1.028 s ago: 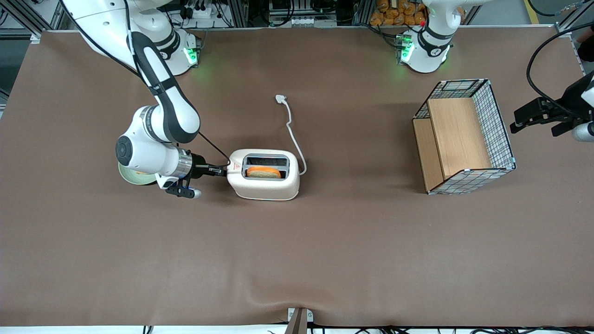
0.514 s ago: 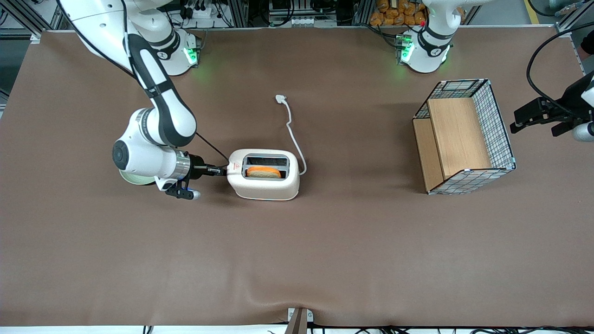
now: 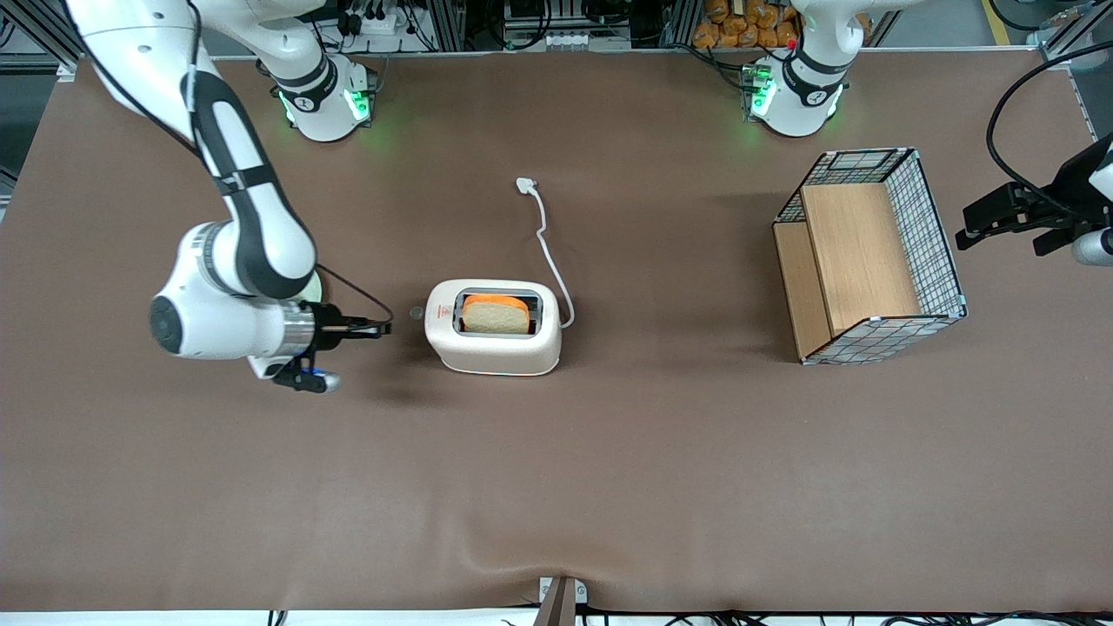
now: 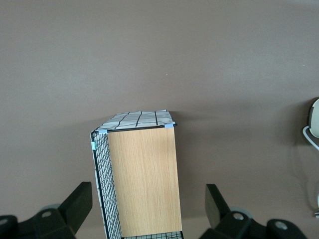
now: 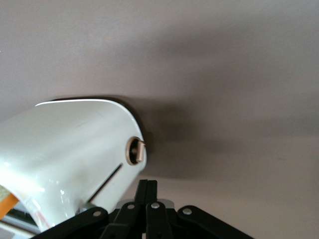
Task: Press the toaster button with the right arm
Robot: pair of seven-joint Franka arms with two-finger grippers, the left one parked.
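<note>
The cream-white toaster (image 3: 493, 341) stands mid-table with a slice of toast (image 3: 496, 316) standing up in its top slot. Its red triangle mark (image 3: 443, 313) is on top near the narrow end. The small grey toaster button (image 3: 416, 311) sticks out of that end face. The right arm (image 3: 235, 287) holds my gripper (image 3: 383, 328) pointing steeply down, shut and empty, a short gap from that end face, toward the working arm's end of the table. In the right wrist view the shut gripper (image 5: 148, 185) points at the toaster (image 5: 75, 154), with the button (image 5: 135, 151) just ahead of the fingertips.
The toaster's white cord (image 3: 549, 243) runs away from the front camera to a plug (image 3: 525, 184). A wire basket with wooden panels (image 3: 869, 256) stands toward the parked arm's end, also in the left wrist view (image 4: 142, 179). A pale green round object (image 3: 311, 283) shows partly under the right arm.
My gripper has drawn back from the toaster's end face toward the working arm's end of the table. The toast has risen in the slot, and the button now shows.
</note>
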